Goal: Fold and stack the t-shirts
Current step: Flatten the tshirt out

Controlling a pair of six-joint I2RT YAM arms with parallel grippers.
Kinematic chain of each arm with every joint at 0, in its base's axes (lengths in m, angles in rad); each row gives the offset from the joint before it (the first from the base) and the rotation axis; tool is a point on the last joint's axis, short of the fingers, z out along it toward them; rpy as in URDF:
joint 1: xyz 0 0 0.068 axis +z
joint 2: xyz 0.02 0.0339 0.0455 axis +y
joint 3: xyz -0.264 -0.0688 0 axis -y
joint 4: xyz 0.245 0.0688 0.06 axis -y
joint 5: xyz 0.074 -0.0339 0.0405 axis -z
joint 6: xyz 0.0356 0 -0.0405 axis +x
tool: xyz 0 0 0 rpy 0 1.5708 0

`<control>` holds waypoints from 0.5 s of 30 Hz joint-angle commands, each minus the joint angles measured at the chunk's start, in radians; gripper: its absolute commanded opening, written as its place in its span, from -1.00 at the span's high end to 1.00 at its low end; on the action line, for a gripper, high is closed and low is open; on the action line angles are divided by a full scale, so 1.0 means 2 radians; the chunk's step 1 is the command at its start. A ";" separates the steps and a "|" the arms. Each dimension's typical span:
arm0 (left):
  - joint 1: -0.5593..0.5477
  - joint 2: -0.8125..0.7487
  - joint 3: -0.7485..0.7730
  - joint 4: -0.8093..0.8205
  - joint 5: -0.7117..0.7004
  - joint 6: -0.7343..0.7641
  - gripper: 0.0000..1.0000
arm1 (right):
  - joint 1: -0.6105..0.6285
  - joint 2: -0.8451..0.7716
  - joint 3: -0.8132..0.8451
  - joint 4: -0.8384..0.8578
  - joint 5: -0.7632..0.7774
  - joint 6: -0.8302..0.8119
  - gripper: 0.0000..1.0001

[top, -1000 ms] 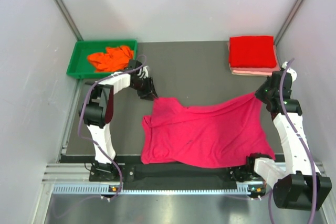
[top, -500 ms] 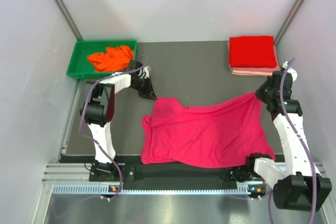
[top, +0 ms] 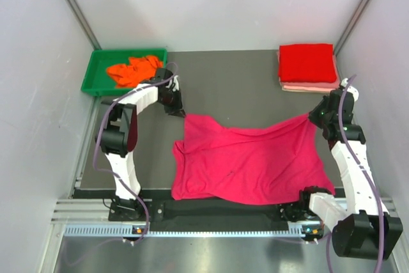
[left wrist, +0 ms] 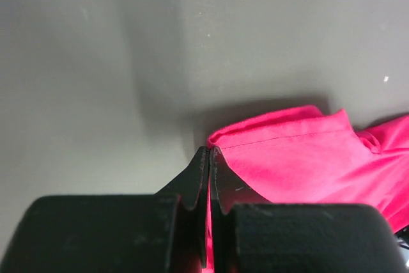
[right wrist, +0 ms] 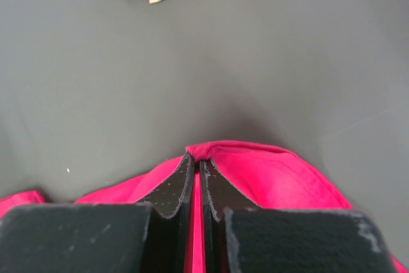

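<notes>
Dark grey table (top: 243, 81) fills the overhead view between pale walls. At upper left a green tray (top: 92, 71) holds a crumpled orange shirt (top: 131, 70). Just right of the tray, the left gripper (left wrist: 209, 151) has its fingers pressed together on the upper left corner of the magenta shirt (top: 249, 158), and the wrist view shows cloth caught between the tips. A second ago those fingers stood spread beside that corner, so the grip is new. The corner, bunched before, now lies drawn out toward the upper left, and the shirt's top edge looks straighter.

The magenta shirt itself is spread over the middle of the table, with its lower edge near the bottom of the frame. At its upper right corner the right gripper (right wrist: 196, 158) pinches the cloth as it did a second ago, without shifting. With both far corners held, the shirt looks ready to be lifted or pulled flat for a first fold.

At upper right a folded red shirt (top: 307, 62) lies on a folded pale pink shirt (top: 310, 86), unchanged
</notes>
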 commanded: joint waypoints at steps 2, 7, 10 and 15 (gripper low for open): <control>0.001 -0.073 0.057 -0.044 -0.030 0.024 1.00 | -0.006 0.003 0.019 0.036 -0.017 0.005 1.00; 0.000 -0.144 0.133 -0.046 -0.062 0.061 1.00 | -0.006 0.024 0.113 0.030 -0.019 0.018 1.00; 0.000 -0.194 0.167 -0.035 -0.090 0.082 1.00 | -0.006 0.031 0.173 0.019 -0.030 0.025 1.00; 0.000 -0.270 0.223 -0.041 -0.117 0.095 1.00 | -0.006 0.008 0.248 -0.015 -0.047 0.031 1.00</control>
